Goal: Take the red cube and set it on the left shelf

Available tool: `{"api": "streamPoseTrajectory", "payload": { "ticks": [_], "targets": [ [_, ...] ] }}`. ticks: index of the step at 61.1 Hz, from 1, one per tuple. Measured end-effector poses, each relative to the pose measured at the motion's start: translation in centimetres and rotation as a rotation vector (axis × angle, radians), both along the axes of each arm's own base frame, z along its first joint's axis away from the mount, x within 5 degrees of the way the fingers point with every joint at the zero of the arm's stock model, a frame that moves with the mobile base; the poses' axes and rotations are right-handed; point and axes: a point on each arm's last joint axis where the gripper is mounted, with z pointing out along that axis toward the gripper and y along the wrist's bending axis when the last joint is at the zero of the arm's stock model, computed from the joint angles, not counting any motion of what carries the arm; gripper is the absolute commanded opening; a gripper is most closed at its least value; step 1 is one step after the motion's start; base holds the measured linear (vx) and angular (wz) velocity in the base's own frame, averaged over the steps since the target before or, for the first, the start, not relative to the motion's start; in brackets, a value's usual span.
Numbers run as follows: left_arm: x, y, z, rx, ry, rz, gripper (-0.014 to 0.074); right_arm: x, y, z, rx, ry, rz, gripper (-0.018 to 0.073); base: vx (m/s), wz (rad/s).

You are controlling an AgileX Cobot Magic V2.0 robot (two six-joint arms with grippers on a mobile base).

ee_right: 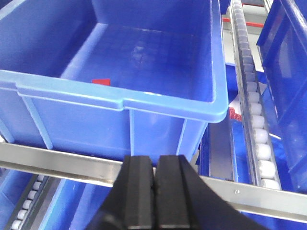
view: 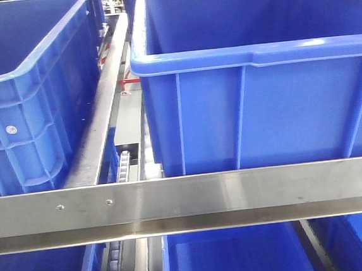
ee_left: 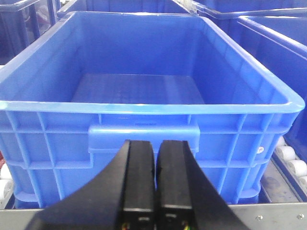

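Both grippers show their black fingers pressed together with nothing between them: the left gripper (ee_left: 154, 143) hangs in front of a large blue crate (ee_left: 144, 120), level with the moulded handle on its near wall, and the right gripper (ee_right: 154, 160) sits just above a shiny steel front rail (ee_right: 268, 199) before another blue crate (ee_right: 115, 110). Inside that second crate, the red cube (ee_right: 101, 82) lies on the gridded floor close to the near wall, only its top edge showing over the rim. Everything here belongs to a stainless steel rack whose flat front rail, with small screws in it, runs across the front view. Behind the rail stand two big blue crates side by side, parted by a steel divider (view: 103, 110), and more blue crates sit on the tier below. White roller tracks (ee_right: 256, 139) run back beside the crates. Beyond the rack, little of the room can be made out; further blue crates fill the background.
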Motion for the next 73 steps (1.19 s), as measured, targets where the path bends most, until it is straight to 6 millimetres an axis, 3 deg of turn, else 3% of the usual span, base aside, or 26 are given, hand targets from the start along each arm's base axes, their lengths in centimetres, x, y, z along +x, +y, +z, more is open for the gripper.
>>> {"api": "streamPoseTrajectory", "payload": {
  "ticks": [26,40,54,73],
  "targets": [
    [0.0,0.0,0.0,0.000,0.000,0.000,0.0102,0.3,0.1,-0.7,0.009,-0.014,0.003,0.0052,0.00,0.00],
    [0.0,0.0,0.0,0.000,0.000,0.000,0.0102,1.0,-0.2,-3.9,0.122,-0.112,-0.104,0.0052,0.00,0.00],
    [0.0,0.0,0.0,0.000,0.000,0.000,0.0102,0.5,-0.7,-7.7,0.162,-0.281,-0.166,0.0052,-0.01,-0.06],
    [0.0,0.0,0.0,0.000,0.000,0.000,0.0102,0.3,-0.7,-8.2,0.155,-0.292,-0.164,0.0052,0.01,0.06]
  ]
}}
